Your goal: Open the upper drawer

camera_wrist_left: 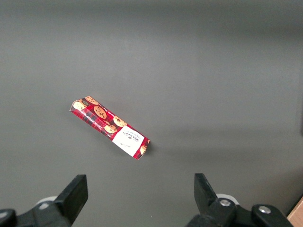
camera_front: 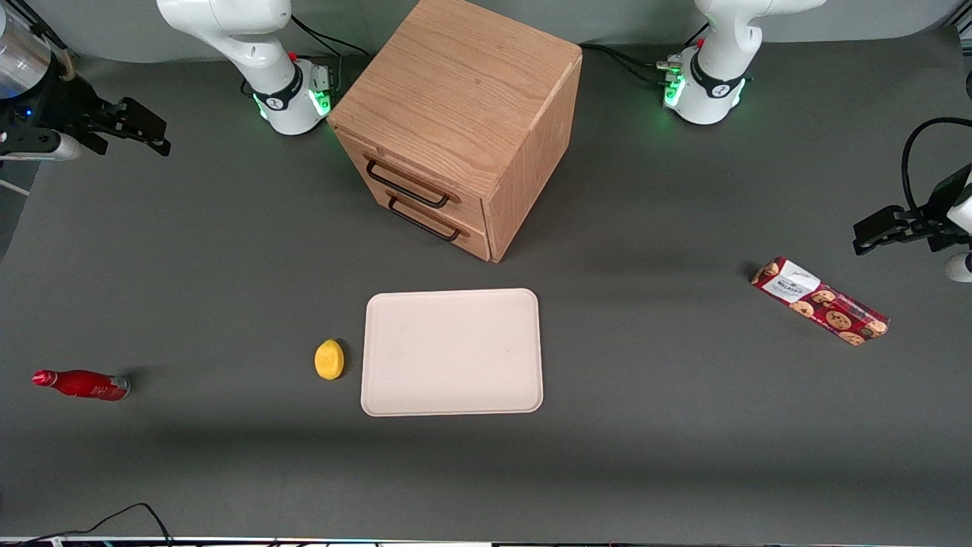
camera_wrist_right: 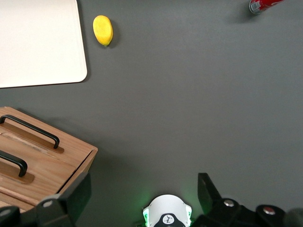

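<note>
The gripper [camera_front: 140, 129] hangs with its jaws spread and nothing between them, high over the working arm's end of the table [camera_front: 668, 425], well apart from the oak cabinet [camera_front: 463, 114]; the upper drawer [camera_front: 414, 178] sits flush in the cabinet's front — its dark bar handle [camera_front: 408, 184] untouched — above the matching lower drawer [camera_front: 433, 220]; nearer the front camera lies a pale tray [camera_front: 452, 352] with a lemon [camera_front: 329, 358] just beside it; a red bottle [camera_front: 82, 384] lies toward the working arm's end, a cookie pack [camera_front: 820, 301] toward the parked arm's.

The open pincer [camera_wrist_right: 142, 194] hangs above bare table, apart from the shut upper drawer [camera_wrist_right: 33, 139].
</note>
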Controlling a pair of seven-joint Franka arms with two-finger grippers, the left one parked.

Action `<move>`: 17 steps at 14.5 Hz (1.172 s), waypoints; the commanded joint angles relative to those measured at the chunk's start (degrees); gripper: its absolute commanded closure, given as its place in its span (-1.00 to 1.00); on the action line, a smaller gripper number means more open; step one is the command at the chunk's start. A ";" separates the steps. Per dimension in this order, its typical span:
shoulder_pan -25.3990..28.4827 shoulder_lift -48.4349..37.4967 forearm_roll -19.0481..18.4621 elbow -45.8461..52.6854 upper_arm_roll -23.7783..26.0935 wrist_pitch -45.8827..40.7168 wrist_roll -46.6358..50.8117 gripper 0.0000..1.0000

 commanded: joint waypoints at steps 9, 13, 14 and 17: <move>0.87 1.73 -1.38 2.50 -0.96 -2.96 1.17 -1.00; 1.40 1.90 1.60 2.94 9.65 -2.44 1.87 -1.00; 1.40 2.08 4.14 3.11 11.59 -2.09 1.96 -1.00; 1.40 3.74 7.23 3.90 16.42 -1.74 1.96 -1.00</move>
